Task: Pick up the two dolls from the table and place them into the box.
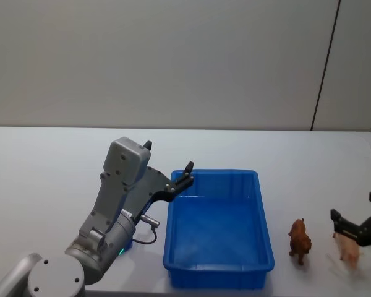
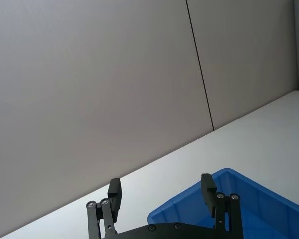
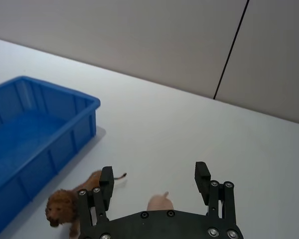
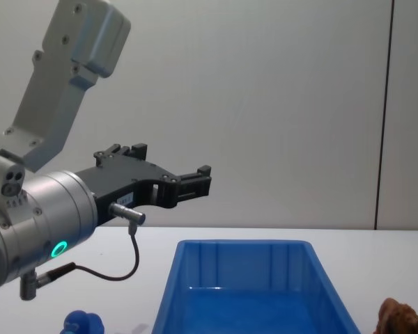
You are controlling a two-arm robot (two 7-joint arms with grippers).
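The blue box [image 1: 264, 224] stands in the middle of the white table [image 1: 49, 161] and holds nothing. A brown fuzzy doll [image 1: 300, 240], lion-shaped, stands just right of the box. In the chest view a bright blue lumpy doll [image 4: 83, 324] lies low at the left, under my left arm. My left gripper [image 1: 168, 157] hovers open above the box's far left corner [image 2: 229, 199], holding nothing. My right gripper [image 1: 357, 208] hangs open over a small pink toy [image 3: 159, 202], right of the brown doll [image 3: 65, 209].
The pink toy [image 1: 348, 249] lies near the table's right front. A grey wall with a dark vertical seam [image 1: 324, 68] rises behind the table. My left arm's grey housing [image 1: 127, 162] stands beside the box's left wall.
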